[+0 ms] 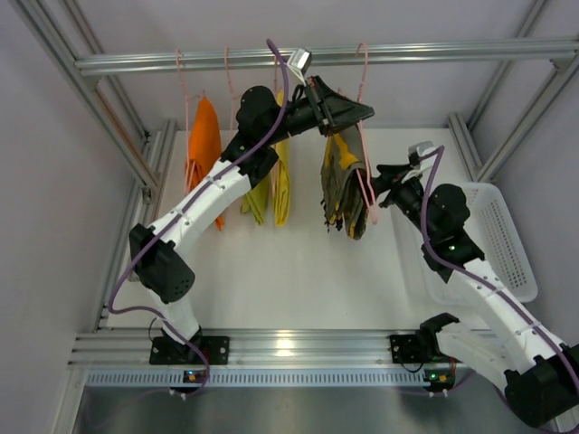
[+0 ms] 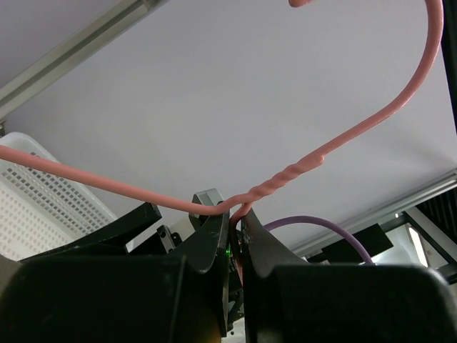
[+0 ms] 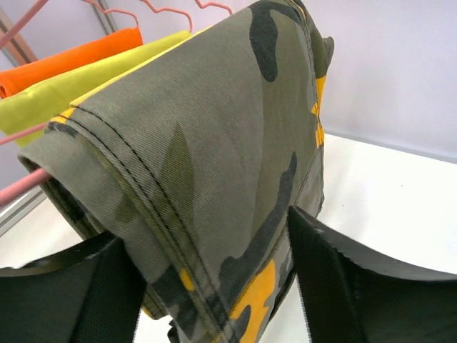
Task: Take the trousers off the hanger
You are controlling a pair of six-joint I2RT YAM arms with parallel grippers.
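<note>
The camouflage trousers [image 1: 342, 185] hang folded over the pale-pink hanger [image 1: 366, 190], whose hook sits by the overhead rail. My left gripper [image 1: 355, 110] is up at the hanger's neck. In the left wrist view it [image 2: 235, 218] is shut on the wire just below the twisted neck of the hanger [image 2: 400, 107]. My right gripper [image 1: 380, 188] is at the trousers' right side. In the right wrist view it [image 3: 207, 229] is open, its fingers on either side of the folded trousers [image 3: 214, 143], the right finger touching the cloth. The hanger bar [image 3: 21, 187] pokes out at left.
An orange garment [image 1: 204, 145] and yellow and lime garments [image 1: 276, 185] hang on like pink hangers to the left. A metal rail [image 1: 434, 54] runs across the top. A white perforated basket [image 1: 502, 235] stands at the right of the table.
</note>
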